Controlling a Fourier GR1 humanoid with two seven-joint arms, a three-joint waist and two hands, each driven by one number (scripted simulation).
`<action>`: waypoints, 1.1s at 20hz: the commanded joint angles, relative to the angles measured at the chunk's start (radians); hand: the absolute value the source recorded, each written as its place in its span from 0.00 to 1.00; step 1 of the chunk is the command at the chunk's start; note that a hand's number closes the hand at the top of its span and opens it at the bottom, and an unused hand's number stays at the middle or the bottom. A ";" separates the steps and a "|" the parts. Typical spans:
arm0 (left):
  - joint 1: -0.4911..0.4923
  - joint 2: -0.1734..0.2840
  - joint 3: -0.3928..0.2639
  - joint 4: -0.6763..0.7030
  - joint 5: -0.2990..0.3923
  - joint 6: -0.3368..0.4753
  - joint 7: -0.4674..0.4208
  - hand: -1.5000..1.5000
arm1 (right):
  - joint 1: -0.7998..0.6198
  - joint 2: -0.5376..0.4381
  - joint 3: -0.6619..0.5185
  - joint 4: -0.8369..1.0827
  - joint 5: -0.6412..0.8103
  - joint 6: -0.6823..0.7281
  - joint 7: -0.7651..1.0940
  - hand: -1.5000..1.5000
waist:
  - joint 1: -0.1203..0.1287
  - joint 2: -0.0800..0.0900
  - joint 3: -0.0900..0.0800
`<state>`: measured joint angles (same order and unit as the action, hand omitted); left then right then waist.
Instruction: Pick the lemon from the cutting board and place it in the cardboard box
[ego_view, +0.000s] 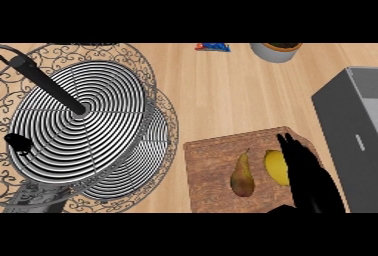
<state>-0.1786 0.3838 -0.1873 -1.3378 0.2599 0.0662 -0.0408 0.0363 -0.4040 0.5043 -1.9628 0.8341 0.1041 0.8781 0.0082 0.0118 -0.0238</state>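
Observation:
A yellow lemon lies on the brown wooden cutting board at the lower right. My right hand hovers over the board's right side with fingers straight, pointing away from me and covering the lemon's right edge. A brownish pear lies just left of the lemon. The grey box stands at the right edge, its opening partly cut off by the frame. My left hand shows partly at the left edge.
A large wire tiered basket with a black central post fills the left half. A grey pot and a small blue and red packet sit at the counter's far edge.

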 joint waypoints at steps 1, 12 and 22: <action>-0.093 -0.034 -0.123 -0.070 -0.099 -0.007 0.022 0.50 | 0.014 0.014 0.028 0.036 0.021 -0.005 -0.007 0.00 | -0.024 -0.013 0.025; -0.089 -0.018 -0.099 -0.073 -0.081 -0.039 -0.002 0.50 | -0.013 0.033 -0.009 0.139 -0.024 0.014 -0.049 0.00 | -0.015 -0.014 0.025; -0.080 -0.031 -0.113 -0.081 -0.112 -0.017 -0.002 0.50 | -0.040 0.078 0.004 0.295 0.042 -0.047 -0.076 0.00 | -0.009 -0.013 0.026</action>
<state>-0.1837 0.3913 -0.1894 -1.3167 0.2571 0.0087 -0.0790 0.0117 -0.3470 0.5042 -1.7233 0.8456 0.0837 0.8046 0.0107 0.0117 -0.0257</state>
